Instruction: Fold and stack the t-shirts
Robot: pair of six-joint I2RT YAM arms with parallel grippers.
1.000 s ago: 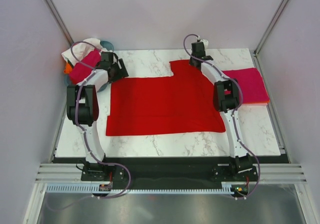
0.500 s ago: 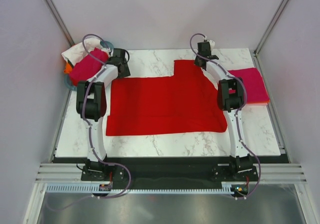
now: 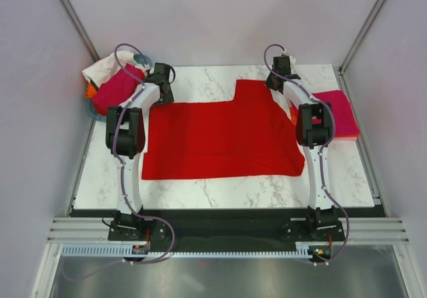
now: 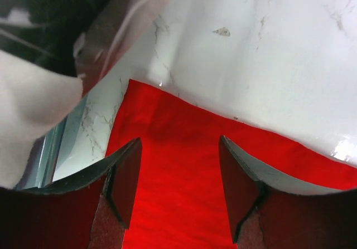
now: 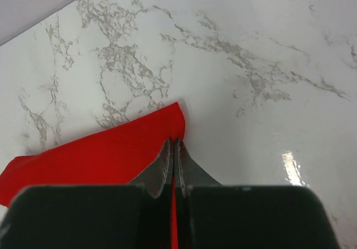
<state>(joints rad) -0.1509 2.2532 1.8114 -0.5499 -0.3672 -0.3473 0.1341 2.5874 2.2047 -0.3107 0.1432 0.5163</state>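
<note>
The marble table (image 3: 220, 195) carries the red t-shirt (image 3: 220, 138), spread flat at its centre. A folded magenta shirt (image 3: 337, 111) lies just beside its right edge, partly behind the right arm. A heap of shirts (image 3: 110, 88) sits at the far left. The left gripper (image 4: 178, 149) gapes wide over the far-left corner of the red cloth. The right gripper (image 5: 174, 146) is pinched tight on the far-right corner.

Tabletop (image 3: 200, 193): white marble with grey veining, glossy in my wrist views.

Red t-shirt (image 3: 220, 138): plain bright red, no print, across the middle.

Right edge: magenta-pink t-shirt (image 3: 332, 110), plain, with a thin orange t-shirt (image 3: 341, 137) showing as a strip under its near side.

Far left corner: magenta-pink cloth (image 3: 113, 90), white cloth (image 3: 100, 68), a scrap of orange cloth (image 3: 88, 93), and a teal tub (image 3: 143, 59) rim.

My left arm (image 3: 127, 178) and right arm (image 3: 315, 178): white links, black joints, mauve cables.

My left gripper (image 4: 178, 165) and right gripper (image 5: 174, 149): dark, near-black fingers, with red showing between them.
</note>
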